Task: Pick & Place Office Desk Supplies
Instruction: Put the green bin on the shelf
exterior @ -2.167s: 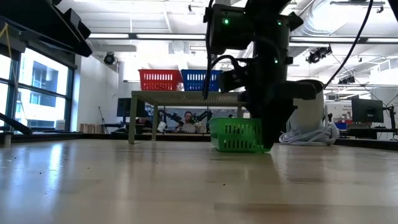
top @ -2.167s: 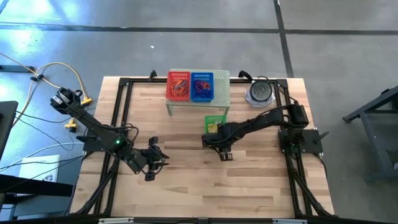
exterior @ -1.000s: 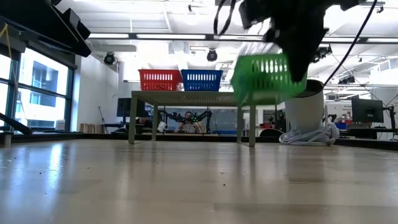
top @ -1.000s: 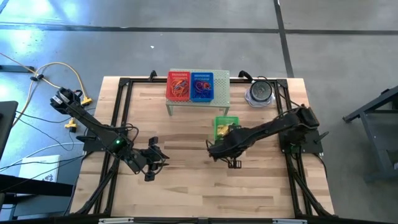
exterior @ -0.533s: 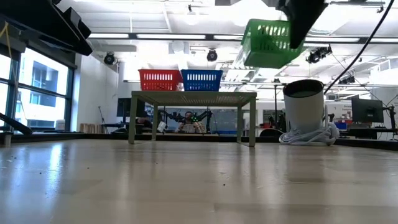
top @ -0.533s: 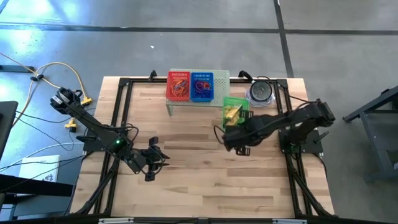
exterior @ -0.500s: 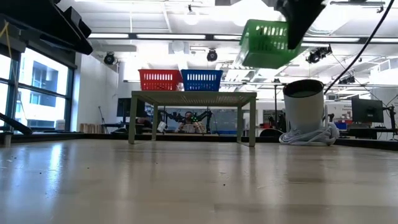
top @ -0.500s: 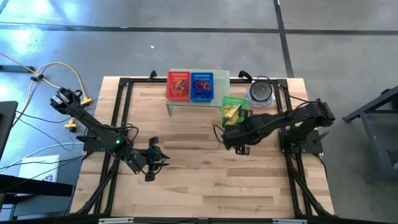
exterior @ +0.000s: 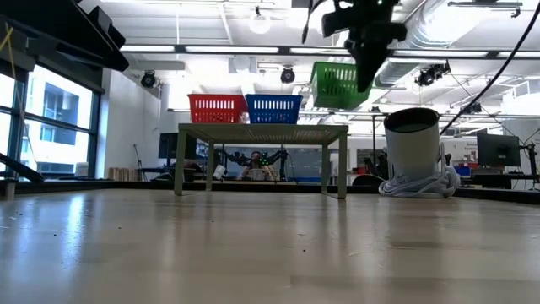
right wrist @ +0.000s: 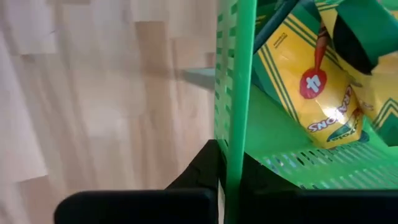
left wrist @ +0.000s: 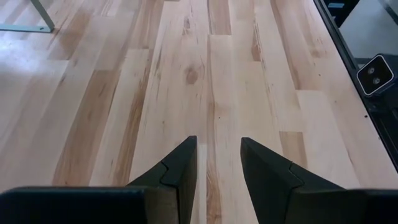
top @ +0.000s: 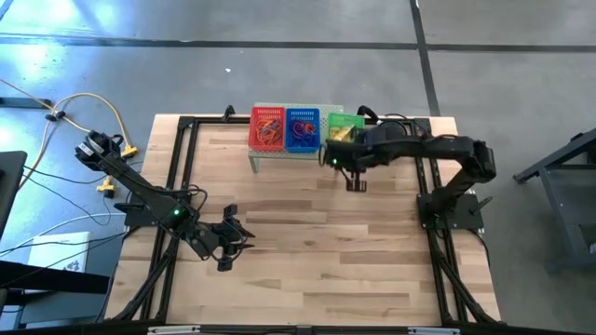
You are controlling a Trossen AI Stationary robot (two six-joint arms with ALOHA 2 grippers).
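Carrying the green basket point(top: 345, 127) in the air, the right gripper point(top: 337, 160) has its fingers clamped on the basket's wall, one inside and one outside, as the right wrist view shows. Yellow crayon boxes point(right wrist: 308, 87) lie in the basket, tipped against each other.

Key relation: the basket hangs just beside the blue basket point(top: 302, 128), over the free right end of the small raised shelf point(top: 331, 152). In the low view the green basket point(exterior: 337, 83) sits higher than the red basket point(exterior: 218, 108) and the blue one, clear of the shelf top, so I judge the coming move is a straight lowering into the open slot. The row runs left to right: red, blue, then the gap below the green basket.

Rubber bands point(top: 269, 128) fill the red and blue baskets. A white cylindrical container point(exterior: 413, 143) with coiled cable stands on the table well to the right of the shelf; it looks out of the path. Risk: clipping the blue basket's rim on the way down.

Left gripper point(left wrist: 217, 163) waits low over bare wooden table point(top: 279, 270), fingers parted, nothing between them, far from the shelf.
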